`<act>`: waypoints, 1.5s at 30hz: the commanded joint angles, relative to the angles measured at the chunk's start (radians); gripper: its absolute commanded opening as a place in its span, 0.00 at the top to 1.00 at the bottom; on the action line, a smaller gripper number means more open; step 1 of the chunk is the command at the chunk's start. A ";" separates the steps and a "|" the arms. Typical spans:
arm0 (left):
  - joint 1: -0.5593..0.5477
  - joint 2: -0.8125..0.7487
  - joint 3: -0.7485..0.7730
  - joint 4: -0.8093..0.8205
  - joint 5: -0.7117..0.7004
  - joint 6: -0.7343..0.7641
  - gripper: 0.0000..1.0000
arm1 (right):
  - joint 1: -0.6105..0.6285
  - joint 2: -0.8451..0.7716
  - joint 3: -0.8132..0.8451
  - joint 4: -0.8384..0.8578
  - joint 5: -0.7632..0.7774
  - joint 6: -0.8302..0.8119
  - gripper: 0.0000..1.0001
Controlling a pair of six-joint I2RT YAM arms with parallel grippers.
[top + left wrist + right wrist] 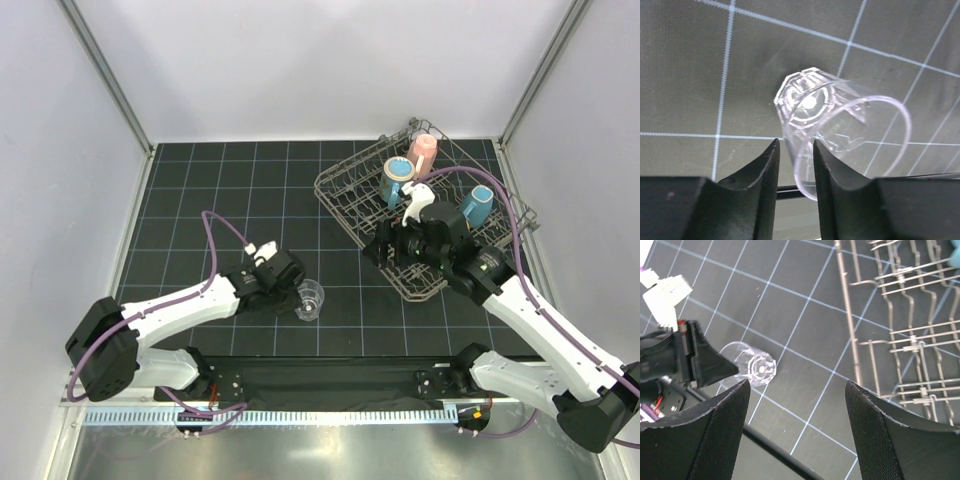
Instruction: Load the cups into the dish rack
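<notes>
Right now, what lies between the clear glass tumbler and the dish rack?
Only bare black mat with its white grid lines separates the tumbler and the dish rack. The right wrist view shows this plainly.

The black gridded table carries a wire dish rack at far right and a clear glass near the front.

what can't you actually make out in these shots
Top view: part of the middle of the dish rack is covered by the right gripper.
Left wrist view: the lower rim of the glass runs behind the fingers of the left gripper; whether they pinch its wall is unclear.
Right wrist view: a blue mug is only a sliver, cut off by the top right edge.
</notes>
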 commanded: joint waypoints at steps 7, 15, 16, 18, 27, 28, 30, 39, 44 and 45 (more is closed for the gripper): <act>-0.004 -0.041 -0.028 0.033 0.003 -0.014 0.92 | 0.004 0.011 -0.022 0.038 -0.168 -0.039 0.22; -0.004 -0.156 -0.028 0.032 0.005 -0.011 1.00 | 0.004 0.026 -0.007 0.014 -0.197 -0.038 0.23; -0.004 -0.173 -0.028 0.032 0.005 -0.008 1.00 | 0.004 0.028 0.001 0.009 -0.196 -0.038 0.23; -0.004 -0.230 -0.032 0.044 0.009 0.001 1.00 | 0.003 0.029 0.006 0.005 -0.203 -0.037 0.22; -0.004 -0.492 -0.115 0.163 0.046 0.027 1.00 | 0.004 0.077 0.015 0.037 -0.307 -0.011 0.22; -0.004 -0.545 -0.127 0.174 0.049 0.027 1.00 | 0.003 0.078 0.010 0.049 -0.329 -0.005 0.22; -0.004 -0.610 -0.169 0.206 0.049 0.026 1.00 | 0.006 0.087 0.000 0.087 -0.369 0.015 0.22; -0.004 -1.089 -0.348 0.302 -0.008 -0.008 1.00 | 0.072 0.138 -0.017 0.256 -0.545 0.104 0.16; -0.004 -1.310 -0.384 0.271 -0.032 0.010 1.00 | 0.128 0.143 -0.040 0.412 -0.613 0.166 0.03; -0.004 -1.286 -0.359 0.245 -0.008 0.038 0.99 | 0.133 0.144 -0.048 0.440 -0.625 0.183 0.03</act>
